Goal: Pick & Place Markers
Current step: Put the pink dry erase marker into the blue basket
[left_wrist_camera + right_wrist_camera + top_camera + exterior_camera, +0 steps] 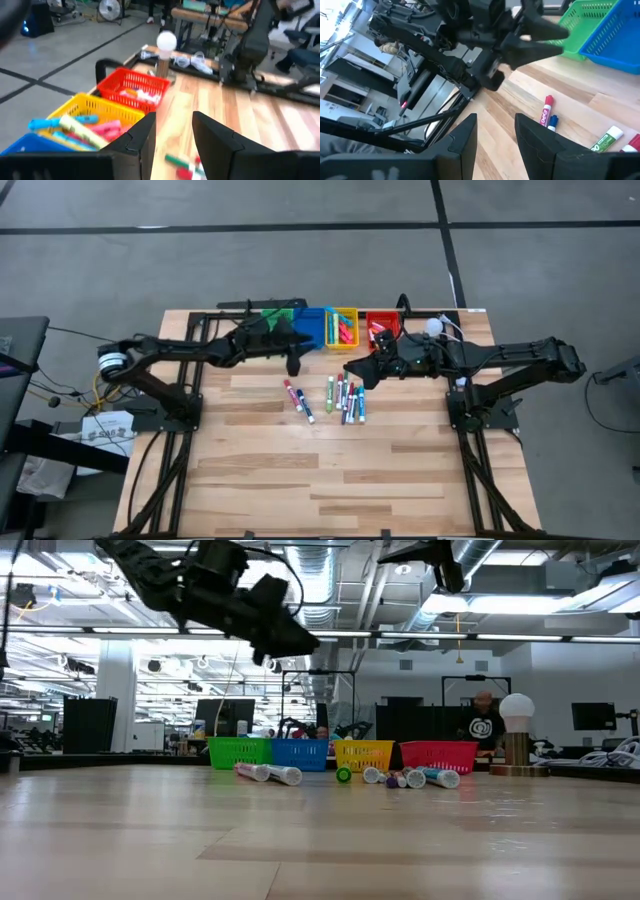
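Lying loose: roughly eight markers [343,397] before four bins [342,327].

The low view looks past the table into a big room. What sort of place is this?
Probably a robotics lab or open workshop: exposed ceiling ducts and strip lights overhead, rows of dark monitors behind, and a person at the back beyond the red bin.

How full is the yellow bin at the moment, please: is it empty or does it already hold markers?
It already holds markers. The yellow bin shows several pink, cyan and yellowish markers lying inside, while others remain loose on the table.
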`<state>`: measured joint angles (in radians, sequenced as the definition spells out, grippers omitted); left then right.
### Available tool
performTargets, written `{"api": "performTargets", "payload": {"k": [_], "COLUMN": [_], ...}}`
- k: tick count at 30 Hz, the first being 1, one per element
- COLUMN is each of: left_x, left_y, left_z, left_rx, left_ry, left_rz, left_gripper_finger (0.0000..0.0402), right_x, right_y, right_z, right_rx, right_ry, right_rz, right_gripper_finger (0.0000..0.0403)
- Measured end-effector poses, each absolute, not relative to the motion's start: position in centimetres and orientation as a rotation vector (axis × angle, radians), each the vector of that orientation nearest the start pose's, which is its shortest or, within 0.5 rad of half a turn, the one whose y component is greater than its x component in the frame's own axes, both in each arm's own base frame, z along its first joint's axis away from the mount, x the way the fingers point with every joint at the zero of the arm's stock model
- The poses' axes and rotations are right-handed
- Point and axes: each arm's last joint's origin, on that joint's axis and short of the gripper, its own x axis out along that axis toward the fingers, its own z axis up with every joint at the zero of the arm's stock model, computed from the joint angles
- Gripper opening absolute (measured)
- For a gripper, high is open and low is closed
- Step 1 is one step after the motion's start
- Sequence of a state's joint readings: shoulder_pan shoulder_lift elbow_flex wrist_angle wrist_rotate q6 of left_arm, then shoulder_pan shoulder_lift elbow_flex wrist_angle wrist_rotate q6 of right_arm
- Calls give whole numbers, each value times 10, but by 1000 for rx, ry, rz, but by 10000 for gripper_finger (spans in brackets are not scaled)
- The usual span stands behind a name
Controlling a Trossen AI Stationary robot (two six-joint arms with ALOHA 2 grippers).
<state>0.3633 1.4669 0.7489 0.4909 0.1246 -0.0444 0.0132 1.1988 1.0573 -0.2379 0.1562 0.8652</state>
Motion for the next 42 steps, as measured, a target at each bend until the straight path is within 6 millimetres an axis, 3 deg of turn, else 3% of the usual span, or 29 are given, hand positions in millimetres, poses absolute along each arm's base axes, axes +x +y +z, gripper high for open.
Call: {"api": "performTargets", "payload": {"k": [8,13,19,24,33,42], "left_x": [265,258,256,255,249,239], "left_y": [91,79,66,61,60,57], "left_z": [209,190,180,177,169,159], "left_rx": [-73,-7,131,197,225,502], "left_ry": [329,480,582,625,722,852], "left_rz": [218,160,66,20,-15,-189], "left_gripper_finger": [125,124,121,117,117,117], "right_x": [265,264,259,254,253,253], "right_y": [-6,-12,-11,-11,-11,-11], "right_z": [339,338,328,319,318,317], "right_rx": [761,633,486,475,474,473], "right_ry": [291,314,448,567,579,581], "right_rz": [-307,-305,-287,-285,-288,-288], "right_gripper_finger": [123,123,123,123,123,123]}}
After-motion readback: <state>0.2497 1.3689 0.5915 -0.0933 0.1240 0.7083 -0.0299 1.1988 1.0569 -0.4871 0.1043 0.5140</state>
